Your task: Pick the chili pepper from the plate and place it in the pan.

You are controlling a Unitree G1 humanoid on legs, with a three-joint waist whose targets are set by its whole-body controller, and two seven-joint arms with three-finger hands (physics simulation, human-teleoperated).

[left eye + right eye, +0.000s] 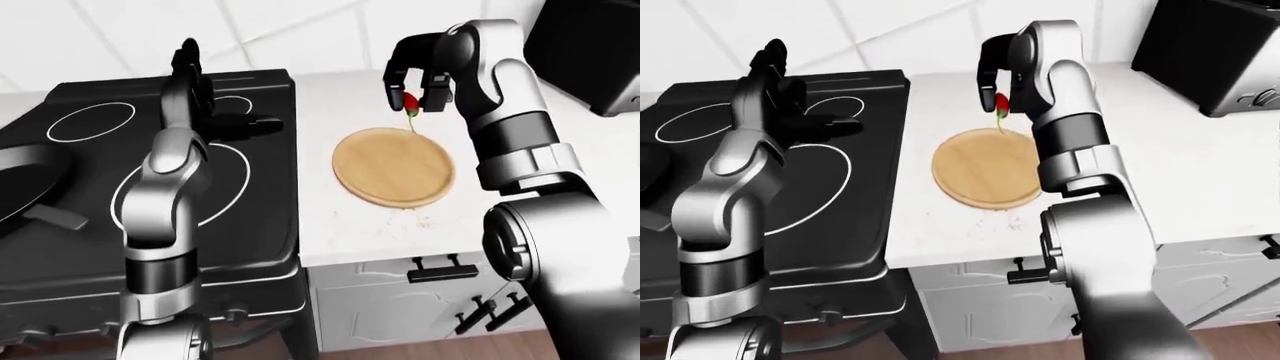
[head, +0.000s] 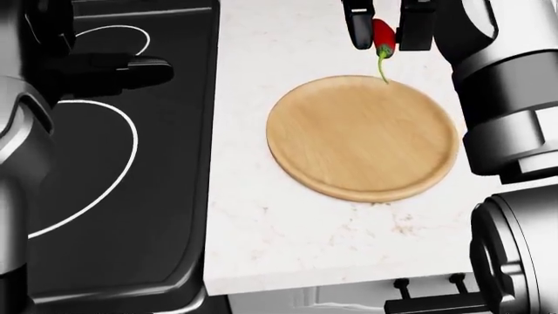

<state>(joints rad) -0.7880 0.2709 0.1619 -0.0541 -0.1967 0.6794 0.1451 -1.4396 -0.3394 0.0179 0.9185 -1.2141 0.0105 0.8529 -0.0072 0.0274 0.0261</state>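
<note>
A red chili pepper [image 2: 382, 34] with a green stem hangs in the air over the top edge of the round wooden plate [image 2: 362, 137]. My right hand [image 2: 381, 26] is shut on it, fingers on both sides. In the left-eye view the same pepper [image 1: 410, 102] shows above the plate [image 1: 393, 166]. The black pan [image 1: 25, 180] lies at the far left of the stove, partly cut off. My left hand [image 1: 240, 124] is open, fingers spread, held over the stove's right burners.
The black glass stove [image 1: 150, 195] with white burner rings fills the left. The white counter [image 2: 261, 216] carries the plate. A dark toaster [image 1: 1215, 52] stands at the upper right. Cabinet drawers with dark handles [image 1: 438, 268] lie below the counter.
</note>
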